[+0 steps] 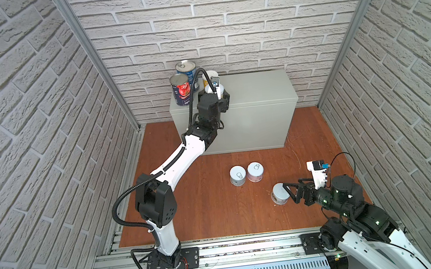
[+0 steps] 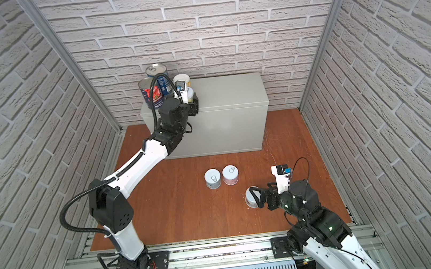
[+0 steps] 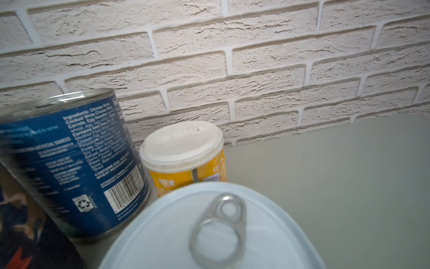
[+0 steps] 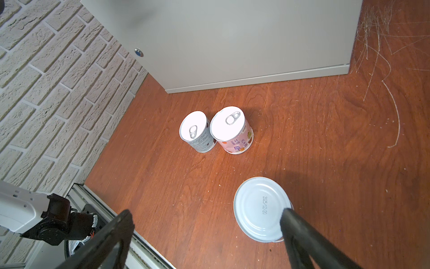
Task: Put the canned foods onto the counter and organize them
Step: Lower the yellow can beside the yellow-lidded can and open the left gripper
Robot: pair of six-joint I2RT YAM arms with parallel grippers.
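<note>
Brick wall [image 1: 223, 28] behind: saw pale blue can [image 3: 209, 233] on bench [image 1: 253, 91] just before left pincer [image 1: 214, 93], grip untellable; upturned can [image 4: 258, 205] beside splayed right pincer [image 4: 206, 215].

The blue-labelled can [image 3: 76, 163] reads "Ingredients", "Cooked White Chicken", "Egg Noodles" and "CONTAINS EGG, SOY AND WHEAT INGREDIENTS" above a barcode and recycling sign, while the white-ended can [image 4: 261, 207] on the floor bears "2025/12/20".

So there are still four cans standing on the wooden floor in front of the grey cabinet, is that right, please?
Not quite: three cans stand on the wooden floor in front of the grey cabinet, not four. Both top views show a pale blue can beside a pink can, and a third can further right.
</note>
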